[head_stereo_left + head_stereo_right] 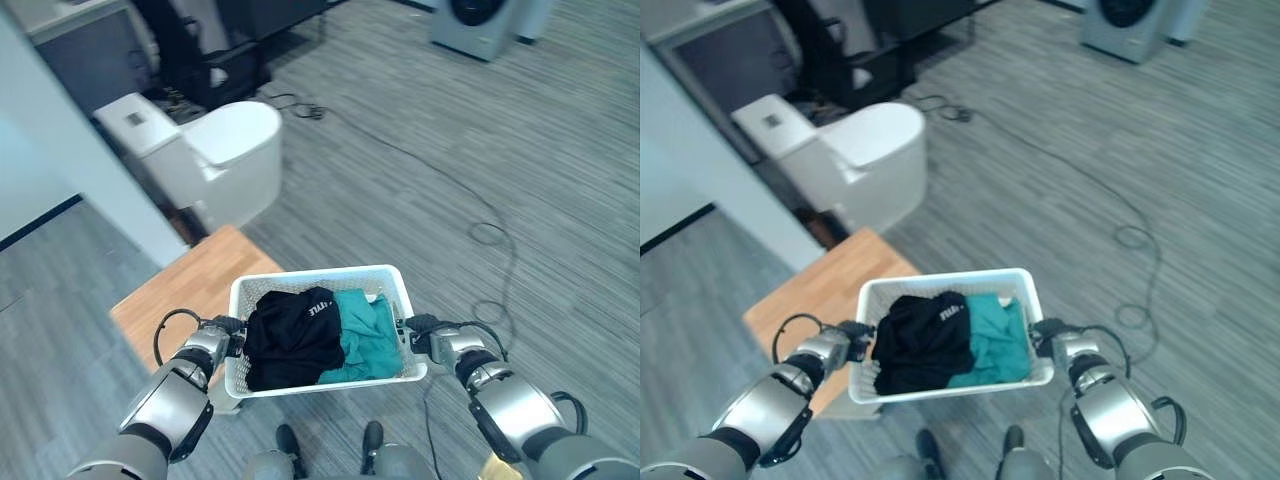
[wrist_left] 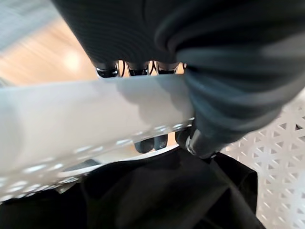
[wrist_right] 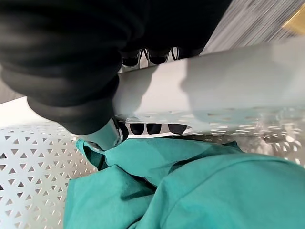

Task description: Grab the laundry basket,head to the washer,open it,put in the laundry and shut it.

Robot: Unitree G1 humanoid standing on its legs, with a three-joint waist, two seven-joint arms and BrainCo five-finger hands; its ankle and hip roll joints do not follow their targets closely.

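Between the robot's two arms hangs the white basket (image 1: pixel 318 283), gripped at each short end so the load stays level and centred before the body. On its left rim the left hand (image 1: pixel 222 336) has its fingers (image 2: pixel 150 143) hooked through the handle slot with the thumb curled over the top, as the left wrist view shows. The right hand (image 1: pixel 425 334) does the same at the opposite end, its dark fingertips (image 3: pixel 153 128) showing through the slot under the rim. Such a two-sided hold looks chosen to keep the basket from tipping while the robot walks.

Inside lie a black garment (image 1: pixel 292 335) on the left and a teal one (image 1: pixel 362 335) on the right, heaped below the rim so nothing spills.

Just beside and partly beneath the basket's left end sits a low wooden tabletop (image 1: pixel 185 290); whether the basket touches it cannot be told. Far across the grey floor (image 1: pixel 430 170) stands the washer (image 1: pixel 482 22), well apart, with a toilet (image 1: pixel 205 155) off to the left. Judging by this, the grab is done and the walk remains.
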